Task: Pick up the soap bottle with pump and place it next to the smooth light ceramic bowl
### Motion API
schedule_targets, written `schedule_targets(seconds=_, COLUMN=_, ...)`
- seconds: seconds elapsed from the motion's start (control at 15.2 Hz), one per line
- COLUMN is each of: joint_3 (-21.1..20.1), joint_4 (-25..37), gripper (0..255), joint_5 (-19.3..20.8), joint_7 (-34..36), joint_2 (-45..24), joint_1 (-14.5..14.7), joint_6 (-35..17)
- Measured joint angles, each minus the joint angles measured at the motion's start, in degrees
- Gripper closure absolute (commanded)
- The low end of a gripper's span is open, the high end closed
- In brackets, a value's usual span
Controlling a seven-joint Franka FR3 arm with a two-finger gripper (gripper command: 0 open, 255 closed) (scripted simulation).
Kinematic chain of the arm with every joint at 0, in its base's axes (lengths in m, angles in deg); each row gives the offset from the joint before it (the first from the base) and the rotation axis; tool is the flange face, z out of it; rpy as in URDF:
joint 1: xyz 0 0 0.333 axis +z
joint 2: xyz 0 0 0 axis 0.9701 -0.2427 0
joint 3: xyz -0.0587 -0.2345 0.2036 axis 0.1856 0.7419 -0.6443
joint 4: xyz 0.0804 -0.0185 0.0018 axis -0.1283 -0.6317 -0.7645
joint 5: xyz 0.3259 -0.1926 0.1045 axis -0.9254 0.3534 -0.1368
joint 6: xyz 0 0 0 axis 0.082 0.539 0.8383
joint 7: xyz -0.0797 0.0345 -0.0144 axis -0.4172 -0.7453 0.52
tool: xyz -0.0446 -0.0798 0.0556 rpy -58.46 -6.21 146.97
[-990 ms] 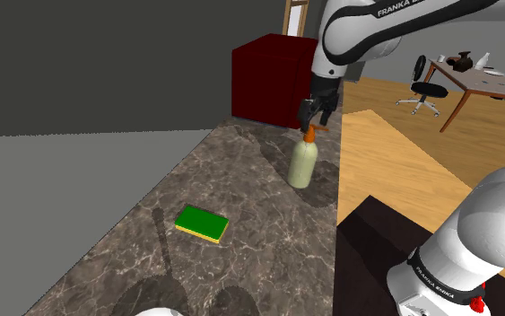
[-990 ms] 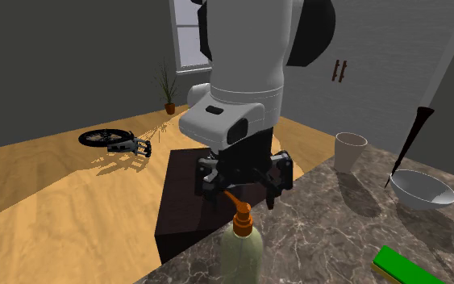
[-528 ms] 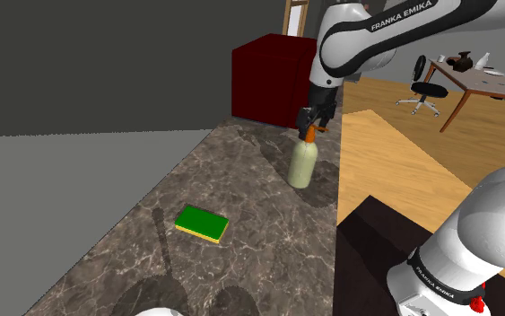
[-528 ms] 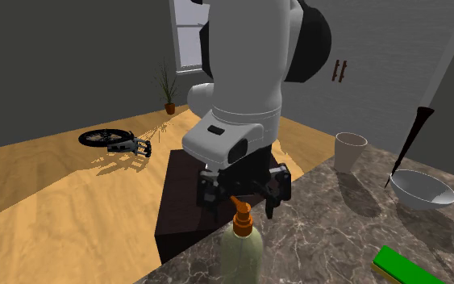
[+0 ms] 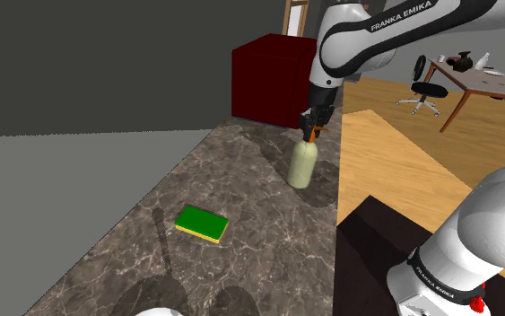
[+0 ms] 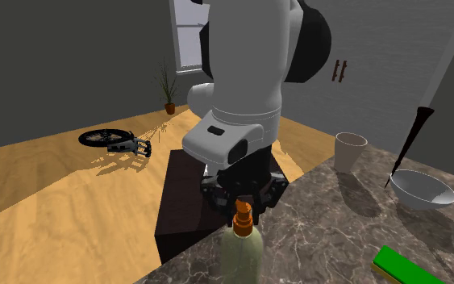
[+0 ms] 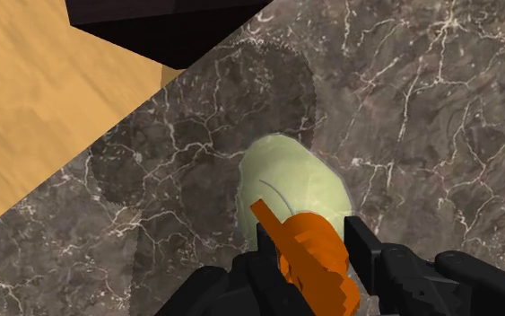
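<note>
Wrist view: gripper (image 7: 312, 237) seemingly clasping pump (image 7: 302, 260) of soap bottle (image 7: 282, 178)

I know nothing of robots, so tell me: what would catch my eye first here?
The big white arm reaches over a dark marble counter, its black gripper clasping the orange pump of a pale green bottle near the counter's edge. A green sponge lies nearer the shoulder camera, and a white bowl sits at the second exterior view's right.
</note>
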Motion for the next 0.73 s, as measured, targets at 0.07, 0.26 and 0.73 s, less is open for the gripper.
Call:
schedule_targets(seconds=0.07, joint_3=0.0, joint_4=0.0, gripper=255, joint_5=0.0, joint_7=0.0, joint_2=0.0, joint_1=0.0, joint_6=0.0)
schedule_targets(seconds=0.26, joint_3=0.0, joint_4=0.0, gripper=255, joint_5=0.0, joint_7=0.0, joint_2=0.0, joint_1=0.0, joint_6=0.0)
schedule_targets(seconds=0.73, joint_3=-0.1, joint_4=2.1, gripper=255, joint_5=0.0, joint_7=0.1, joint_2=1.1, joint_1=0.0, joint_6=3.2)
